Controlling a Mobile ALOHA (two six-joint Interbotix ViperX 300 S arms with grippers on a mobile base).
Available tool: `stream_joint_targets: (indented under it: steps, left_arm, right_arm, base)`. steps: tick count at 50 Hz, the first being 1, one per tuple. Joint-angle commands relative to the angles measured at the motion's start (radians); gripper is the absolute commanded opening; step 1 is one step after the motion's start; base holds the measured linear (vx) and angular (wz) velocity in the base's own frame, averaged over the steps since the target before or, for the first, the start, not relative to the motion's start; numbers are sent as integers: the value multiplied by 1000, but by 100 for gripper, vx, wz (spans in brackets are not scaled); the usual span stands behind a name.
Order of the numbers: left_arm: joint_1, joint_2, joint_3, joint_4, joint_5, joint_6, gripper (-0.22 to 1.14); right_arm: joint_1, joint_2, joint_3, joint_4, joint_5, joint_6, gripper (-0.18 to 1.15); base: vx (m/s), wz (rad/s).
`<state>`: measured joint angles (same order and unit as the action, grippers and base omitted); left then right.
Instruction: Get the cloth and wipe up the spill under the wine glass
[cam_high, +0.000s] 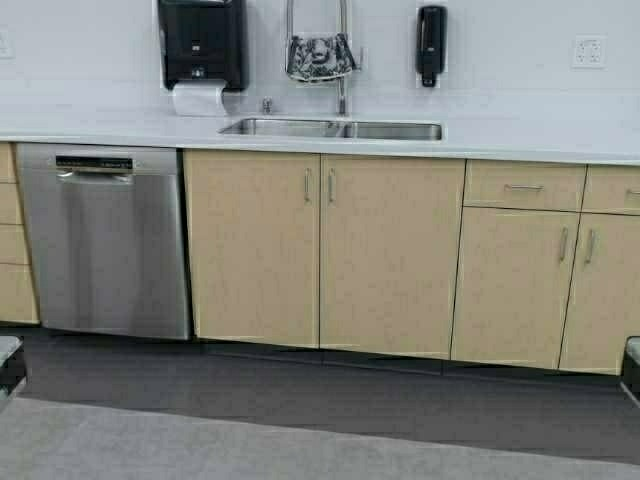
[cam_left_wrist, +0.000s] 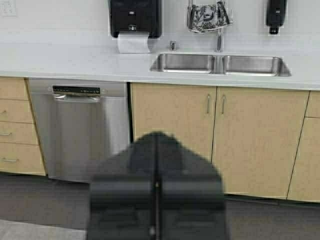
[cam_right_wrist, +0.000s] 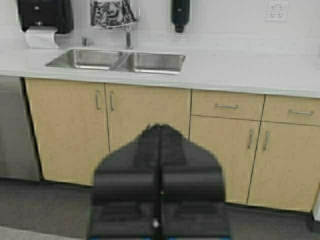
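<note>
From the high view, the cloth (cam_high: 320, 57) hangs over the tall faucet (cam_high: 341, 60) behind the sink (cam_high: 333, 129), at about 12 o'clock. A black paper towel box (cam_high: 201, 42) is on the wall at 11 o'clock, and a black soap box (cam_high: 431, 42) is at 1 o'clock. A shiny dishwasher (cam_high: 106, 240) sits at 9 o'clock beside the tan cupboards (cam_high: 322, 250). Only small dark bits of the arms show at the low corners. No wine glass shows.

In the left wrist view, the left gripper (cam_left_wrist: 156, 186) has its two fingers pressed together, holding nothing. The cloth (cam_left_wrist: 207, 17) hangs far off over the sink (cam_left_wrist: 220, 64).

In the right wrist view, the right gripper (cam_right_wrist: 160, 180) is also pressed together and holds nothing. The cloth (cam_right_wrist: 112, 13) hangs far off on the faucet (cam_right_wrist: 128, 35).
</note>
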<state>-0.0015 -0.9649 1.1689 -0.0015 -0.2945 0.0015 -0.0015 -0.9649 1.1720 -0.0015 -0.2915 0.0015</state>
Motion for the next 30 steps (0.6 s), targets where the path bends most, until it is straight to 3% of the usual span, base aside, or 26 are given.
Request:
stream_joint_targets:
  steps: [1, 30]
  left_arm:
    - [-5, -15, 17, 0, 0, -34, -2]
    - [-5, 61, -9, 2, 0, -43, 2]
  right_arm:
    - [11, 11, 6, 0, -5, 3, 3]
    - [9, 54, -12, -28, -5, 11, 5]
  base:
    - [0, 0]
    - [4, -6]
